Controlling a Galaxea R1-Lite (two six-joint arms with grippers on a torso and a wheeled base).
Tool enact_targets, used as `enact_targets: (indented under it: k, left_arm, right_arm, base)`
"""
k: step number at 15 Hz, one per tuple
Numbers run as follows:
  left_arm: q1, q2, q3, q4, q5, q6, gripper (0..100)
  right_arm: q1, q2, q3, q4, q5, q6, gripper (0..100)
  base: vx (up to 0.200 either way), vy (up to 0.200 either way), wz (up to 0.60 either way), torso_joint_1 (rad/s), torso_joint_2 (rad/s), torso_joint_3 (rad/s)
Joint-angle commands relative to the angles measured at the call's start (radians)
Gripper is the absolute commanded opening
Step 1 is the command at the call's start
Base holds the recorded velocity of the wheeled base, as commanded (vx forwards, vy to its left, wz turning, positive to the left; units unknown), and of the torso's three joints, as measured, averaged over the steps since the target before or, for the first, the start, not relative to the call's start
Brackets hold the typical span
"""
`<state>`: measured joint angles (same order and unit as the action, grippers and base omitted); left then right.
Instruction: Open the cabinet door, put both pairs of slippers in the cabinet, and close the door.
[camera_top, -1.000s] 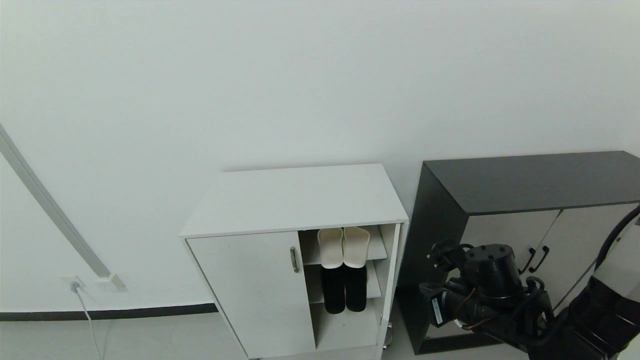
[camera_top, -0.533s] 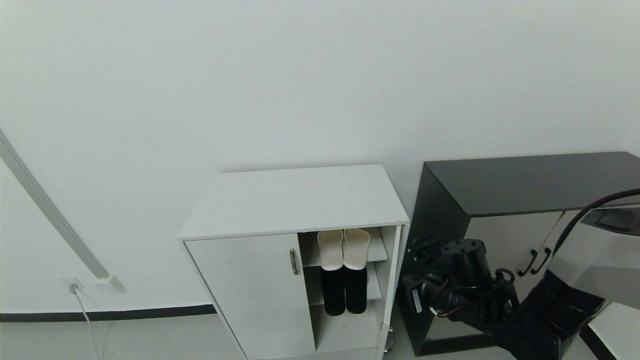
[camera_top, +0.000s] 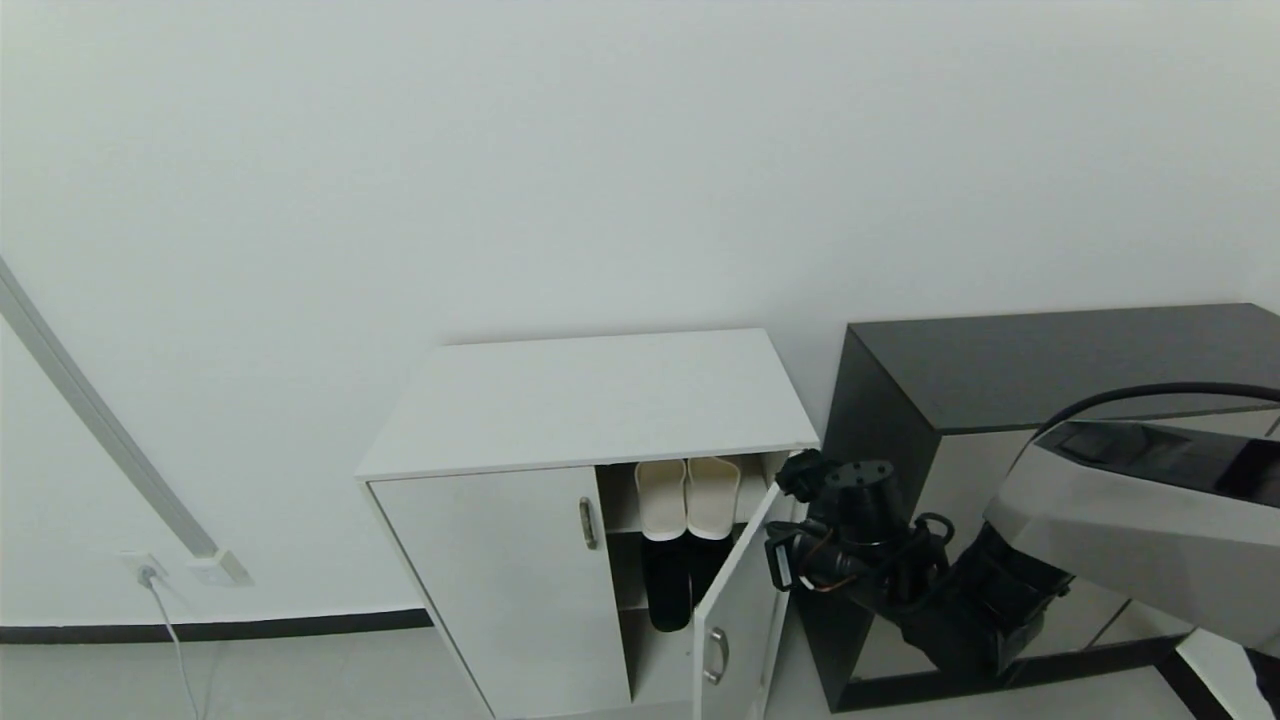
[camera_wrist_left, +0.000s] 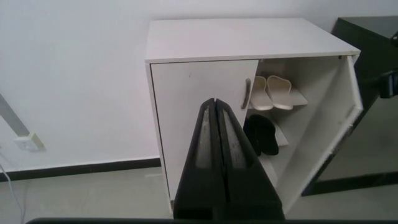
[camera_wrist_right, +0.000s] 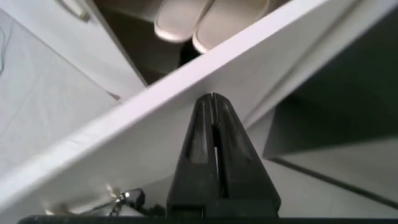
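Two pairs, white slippers (camera_top: 687, 495) above black slippers (camera_top: 668, 590), rest on shelves inside the white cabinet (camera_top: 600, 400) on the grey floor (camera_top: 300, 680), its right door (camera_top: 735, 610) half-open; the right gripper (camera_wrist_right: 213, 99) holds its jaws closed right at that door, and the left gripper (camera_wrist_left: 214, 102) has its jaws closed, facing the cabinet.

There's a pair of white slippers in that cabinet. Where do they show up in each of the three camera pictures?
Head view: white slippers on the top shelf, just left of the half-open door.
Left wrist view: white slippers on the top shelf, inside the opening.
Right wrist view: white slippers beyond the door's edge.
Shared landmark: the half-open door.
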<state>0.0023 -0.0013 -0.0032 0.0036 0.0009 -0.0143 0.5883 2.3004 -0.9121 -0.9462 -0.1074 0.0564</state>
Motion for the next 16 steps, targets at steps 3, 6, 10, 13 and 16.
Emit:
enact_targets:
  k: [3,6,10,13,16]
  left_arm:
    - [0.001,0.001,0.000,-0.001,-0.001,0.000,0]
    - [0.001,0.001,0.000,0.001,-0.001,0.002,0]
    - [0.001,0.001,0.000,-0.001,-0.001,0.002,0]
    - [0.001,0.001,0.000,-0.001,-0.001,0.004,0]
    - [0.001,0.001,0.000,-0.001,-0.001,0.004,0]
  right_arm:
    - [0.001,0.094,-0.126,0.001,0.000,-0.001,0]
    - [-0.004,0.108,-0.145,-0.002,0.006,0.000,0]
    - [-0.004,0.119,-0.163,-0.043,0.023,0.000,0]
    - [-0.004,0.137,-0.206,-0.048,0.023,0.000,0]
    - [0.002,0.152,-0.244,-0.048,0.023,0.000,0]
  base:
    - [0.000,0.000,0.00,0.000,0.00,0.000]
    - [0.000,0.000,0.00,0.000,0.00,0.000]
    - [0.000,0.000,0.00,0.000,0.00,0.000]
    - [0.000,0.000,0.00,0.000,0.00,0.000]
    - [0.000,0.000,0.00,0.000,0.00,0.000]
